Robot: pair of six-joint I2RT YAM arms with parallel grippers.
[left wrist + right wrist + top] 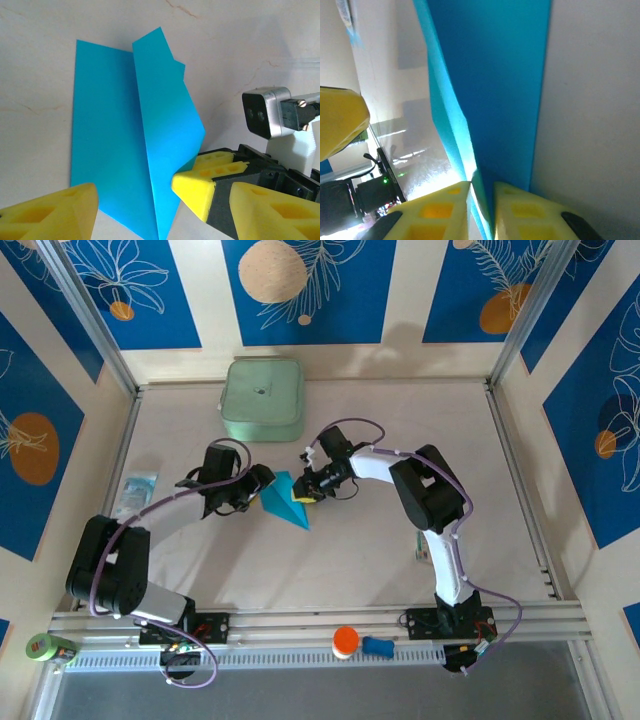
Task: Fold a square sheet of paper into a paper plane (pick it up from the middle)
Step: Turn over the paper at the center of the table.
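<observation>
Sheet of paper (287, 502) mid-table, partly folded to a point (wing creases still to do, I judge). My right gripper (481, 192) pinches its edge; left gripper (256, 483) gapes beside it.

Top cam: high behind the arm bases (185, 625), looking down over the whole table (360, 560). Wrist cams sit close over the paper plane (285, 502) from opposite sides, facing each other; all three views share it.
</observation>
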